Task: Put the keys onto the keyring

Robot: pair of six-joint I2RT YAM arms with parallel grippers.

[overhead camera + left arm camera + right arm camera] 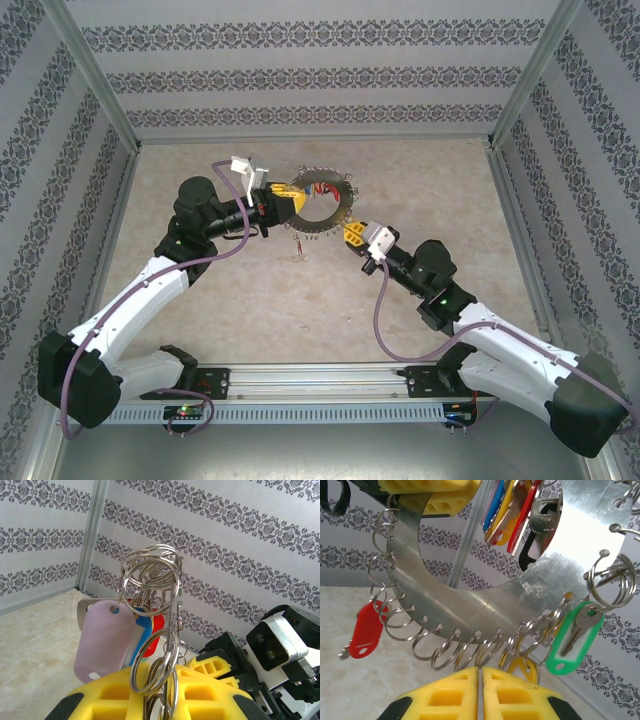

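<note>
The keyring (pixel 330 225) is a big grey metal ring fringed with split rings, held up off the table. My left gripper (pixel 283 203) is shut on its left edge, and the rings (pixel 150 565) run down between the yellow fingers (pixel 115 695). My right gripper (pixel 350 233) is shut at the ring's lower right edge, where a split ring meets the seam of its fingers (pixel 455 690). A yellow-tagged key (pixel 522 667) sits just behind that fingertip, its metal hidden. A red-tagged key (pixel 300 247) shows below the ring's lower left edge (pixel 365 630), hanging from a split ring.
A green-tagged key (pixel 572 637) hangs on the ring's right side, and a bunch of blue, yellow and red tags (pixel 510 505) hangs behind it. A pale purple tag (pixel 105 640) hangs beside my left fingers. Patterned walls enclose the beige table (pixel 250 290).
</note>
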